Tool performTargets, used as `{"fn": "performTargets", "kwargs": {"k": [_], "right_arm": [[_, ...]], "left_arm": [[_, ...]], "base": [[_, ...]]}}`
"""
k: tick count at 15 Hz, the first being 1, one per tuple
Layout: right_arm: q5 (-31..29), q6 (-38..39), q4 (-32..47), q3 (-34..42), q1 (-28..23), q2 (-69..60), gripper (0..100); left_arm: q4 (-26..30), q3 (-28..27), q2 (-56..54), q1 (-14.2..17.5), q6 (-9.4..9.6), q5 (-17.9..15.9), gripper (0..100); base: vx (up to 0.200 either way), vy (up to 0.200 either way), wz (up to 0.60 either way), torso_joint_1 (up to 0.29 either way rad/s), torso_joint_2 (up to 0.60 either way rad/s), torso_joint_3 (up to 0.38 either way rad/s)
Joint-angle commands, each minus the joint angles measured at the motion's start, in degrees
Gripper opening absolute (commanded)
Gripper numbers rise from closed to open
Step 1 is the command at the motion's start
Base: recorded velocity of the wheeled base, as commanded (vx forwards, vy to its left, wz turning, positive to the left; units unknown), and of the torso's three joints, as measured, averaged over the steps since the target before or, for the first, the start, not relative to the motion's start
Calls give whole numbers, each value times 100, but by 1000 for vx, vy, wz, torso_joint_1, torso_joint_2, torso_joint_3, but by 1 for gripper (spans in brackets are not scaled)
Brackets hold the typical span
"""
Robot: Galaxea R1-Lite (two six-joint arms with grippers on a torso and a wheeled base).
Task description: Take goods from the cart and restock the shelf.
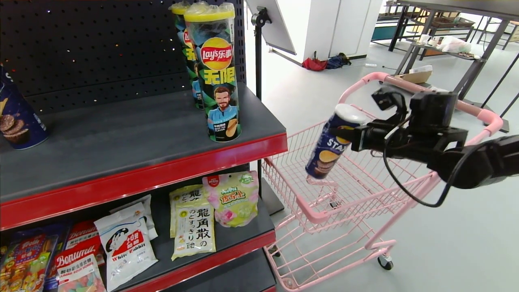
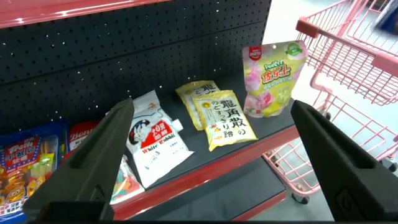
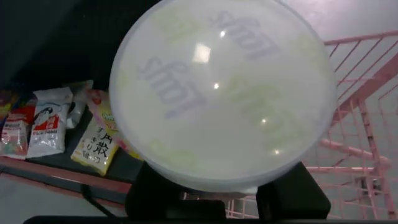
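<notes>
My right gripper [image 1: 344, 136] is shut on a dark blue chip can [image 1: 333, 142] with a white lid, held tilted in the air above the pink cart [image 1: 324, 211], to the right of the shelf's upper board [image 1: 134, 138]. In the right wrist view the can's pale lid [image 3: 224, 93] faces the camera. Two tall green chip cans [image 1: 217, 73] stand at the upper board's right end. A blue cookie can [image 1: 16, 117] stands at its left end. My left gripper [image 2: 211, 162] is open in front of the lower shelf, with nothing between its fingers.
The lower shelf [image 1: 239, 239] holds snack bags: a white candy bag [image 2: 155, 140], yellow bags [image 2: 227, 118] and a pink-green pouch [image 2: 273, 78]. The cart's basket looks bare. A pole stand [image 1: 258, 61] rises beside the shelf. Open grey floor lies to the right.
</notes>
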Motion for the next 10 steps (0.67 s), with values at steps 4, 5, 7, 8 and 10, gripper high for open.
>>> {"fn": "performTargets", "kwargs": {"k": [4,5,7,8,10], "right_arm": [[-2390,-804,2410,1042,115,-4087,0],[-2478,-804,2647,1508,80,-4773,0],[-2803,-831,3544,2203,-192,-6083,0],[-2829,-804,4098,2290,-491,-6478,0],[-2812,-813,4475,2493,-904,-6812,0]], "left_arm": [[11,1,5,2,-18,-1,100],[11,1,5,2,-18,-1,100],[11,1,5,2,-18,-1,100],[11,1,5,2,-27,-1,100],[11,1,5,2,-27,-1,100]], "base": [[0,0,0,0,0,0],[0,0,0,0,0,0],[0,0,0,0,0,0],[0,0,0,0,0,0],[0,0,0,0,0,0]]}}
